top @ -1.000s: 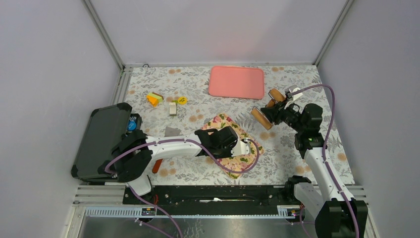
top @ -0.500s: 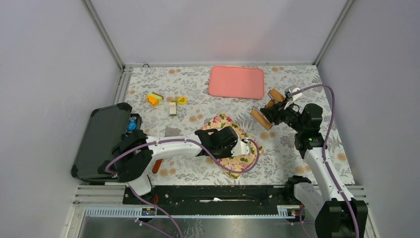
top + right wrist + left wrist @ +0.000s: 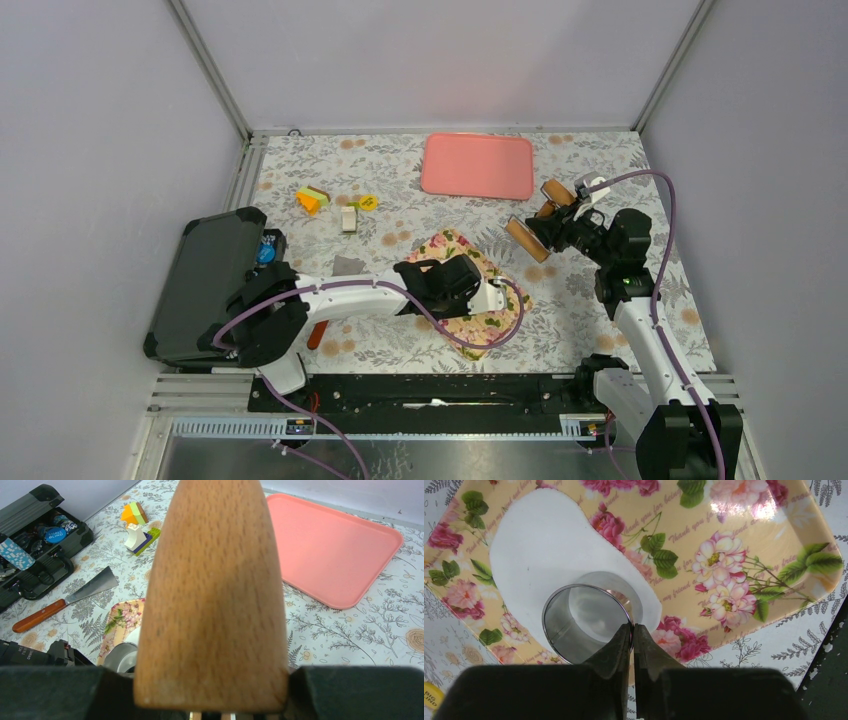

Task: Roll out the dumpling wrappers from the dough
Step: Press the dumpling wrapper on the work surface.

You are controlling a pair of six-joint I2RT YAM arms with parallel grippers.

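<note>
A floral tablecloth [image 3: 400, 190] fills the grey-walled booth, with a pink tray [image 3: 477, 165] at upper centre. The left gripper [image 3: 632, 632] pinches the metal ring [image 3: 584, 617] on the dough [image 3: 539, 545]; the right gripper [image 3: 558, 228] clamps the rolling pin [image 3: 212, 590].

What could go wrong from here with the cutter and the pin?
1. The left gripper pinches the ring by one wall only, so pressing down may tilt it and cut unevenly.
2. The ring seems close to the near edge of the dough, so the disc may come out incomplete.
3. The right gripper holds the pin above the table; if it slips, the pin would drop.
</note>
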